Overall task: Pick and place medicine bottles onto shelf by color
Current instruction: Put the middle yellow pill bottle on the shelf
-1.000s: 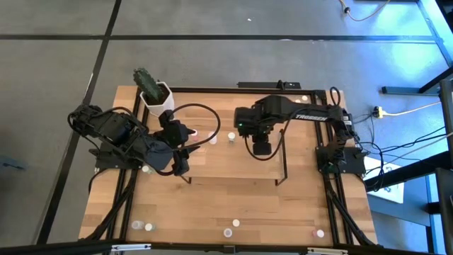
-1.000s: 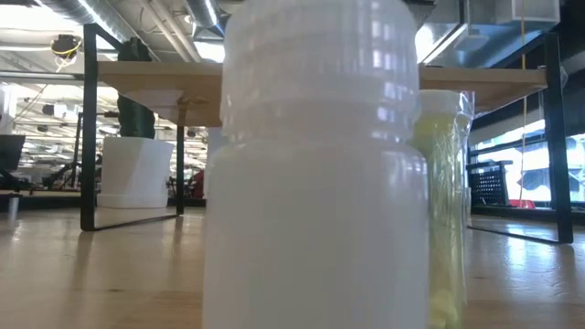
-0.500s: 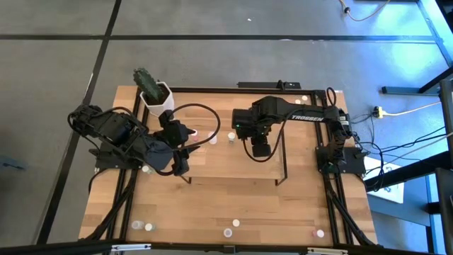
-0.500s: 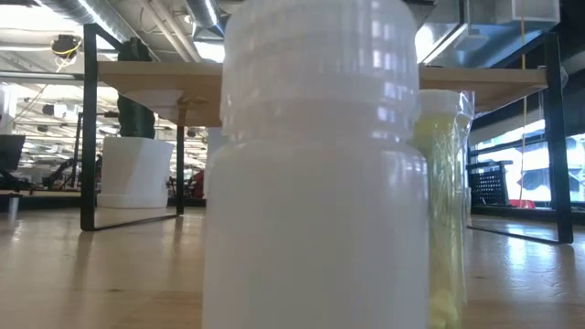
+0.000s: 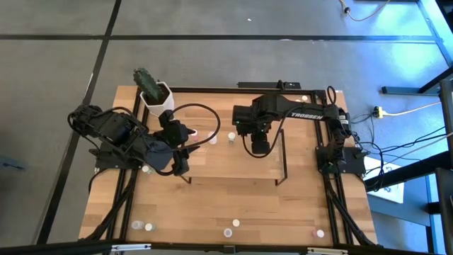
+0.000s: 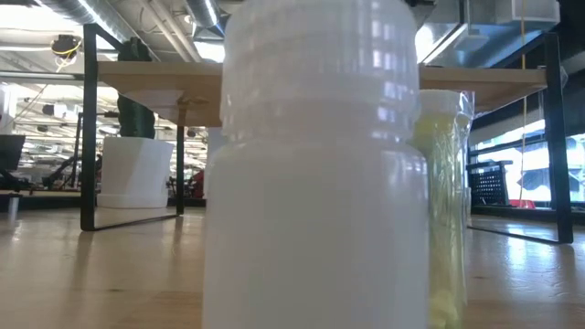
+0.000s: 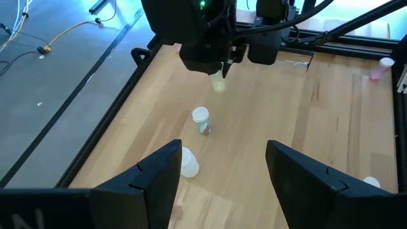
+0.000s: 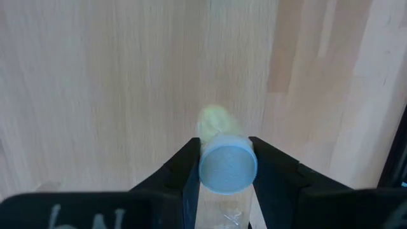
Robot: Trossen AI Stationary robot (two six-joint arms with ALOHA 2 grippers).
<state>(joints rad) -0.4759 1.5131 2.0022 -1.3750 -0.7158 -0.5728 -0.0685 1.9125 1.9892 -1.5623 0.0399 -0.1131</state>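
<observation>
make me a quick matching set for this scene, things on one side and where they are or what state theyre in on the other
Things:
1. right gripper
2. left gripper
3. white hexagonal pot with a cactus
4. low light-wood shelf with black end frames

Place or state:
A. at the table's far left corner
B. middle of the table
C. open, holding nothing
D. shut on a small yellow bottle with a pale cap

Pairs: 1-D, 2-C, 3-A, 4-B

White lettering "TROSSEN" is read on the right arm point(image 5: 304, 115), high view only. No other txt, label or no. is made out: bottles' print too blurred, marks on the wrist views' hand housings not legible.
</observation>
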